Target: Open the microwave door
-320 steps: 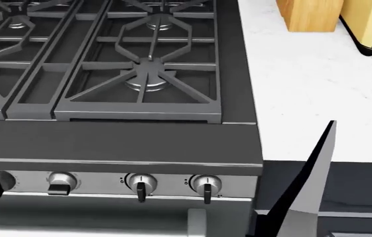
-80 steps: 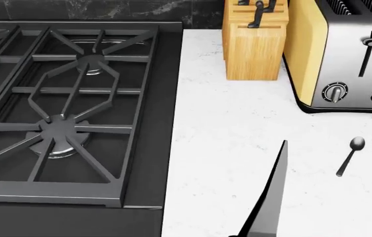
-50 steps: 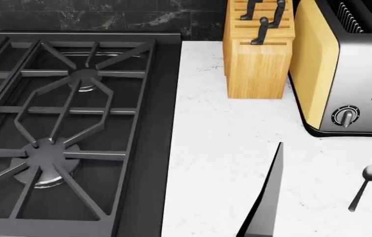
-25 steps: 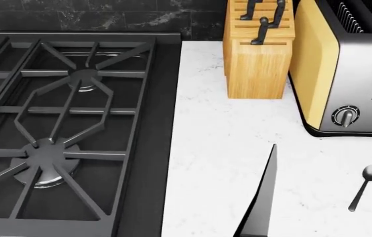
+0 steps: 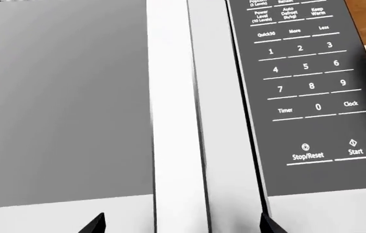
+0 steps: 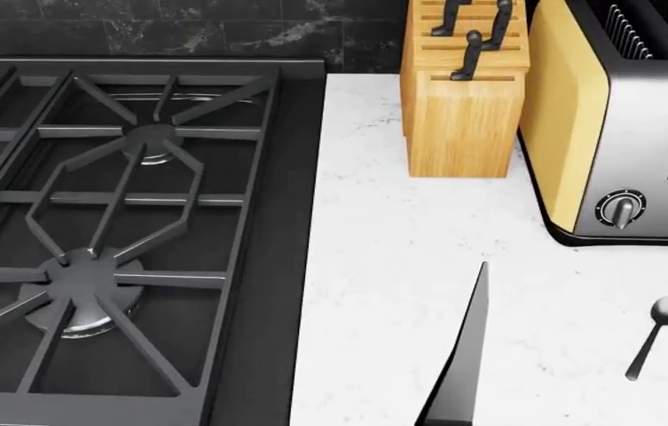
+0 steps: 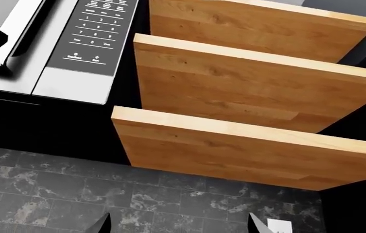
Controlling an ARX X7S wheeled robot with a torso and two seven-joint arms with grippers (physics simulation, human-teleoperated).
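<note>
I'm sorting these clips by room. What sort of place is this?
A home kitchen, most likely: a gas stove beside a white counter with a knife block and toaster, plus a microwave mounted higher up.

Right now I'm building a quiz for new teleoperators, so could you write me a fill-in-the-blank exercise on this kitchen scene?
1. The left gripper faces the microwave's vertical ____, beside the keypad.
2. On the countertop, the spoon lies in front of the ____.
3. The knife block stands between the toaster and the ____.

Missing words: handle; toaster; stove
</note>
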